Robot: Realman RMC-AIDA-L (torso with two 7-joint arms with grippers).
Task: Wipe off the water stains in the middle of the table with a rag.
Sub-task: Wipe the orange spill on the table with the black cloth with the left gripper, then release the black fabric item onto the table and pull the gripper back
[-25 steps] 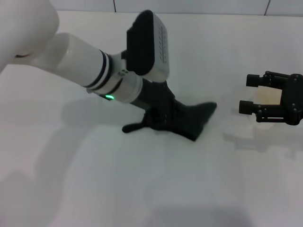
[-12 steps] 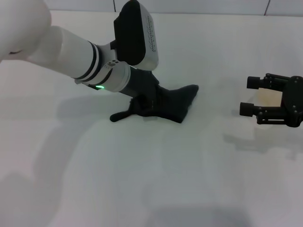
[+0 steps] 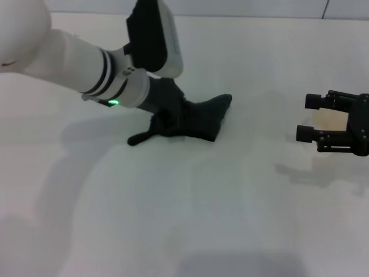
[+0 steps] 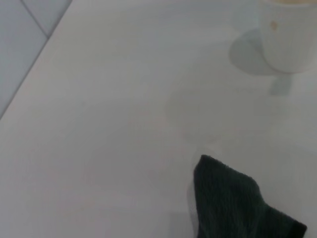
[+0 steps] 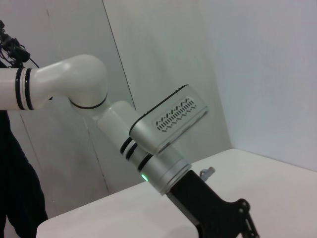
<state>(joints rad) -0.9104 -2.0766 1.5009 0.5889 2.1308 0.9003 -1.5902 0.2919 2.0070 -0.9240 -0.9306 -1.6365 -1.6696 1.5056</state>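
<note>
The left end effector [image 3: 167, 118], upper left of centre in the head view, presses the dark green-black soft cloth rag [image 3: 199, 118] onto the plain white worktop [image 3: 190, 213], evidently clenched on it. No orange-tan stain shows, so wiping looks nearly finished. The right end effector [image 3: 311, 118], released, waits mid-right over a translucent whitish plastic cup [image 4: 290, 32].
</note>
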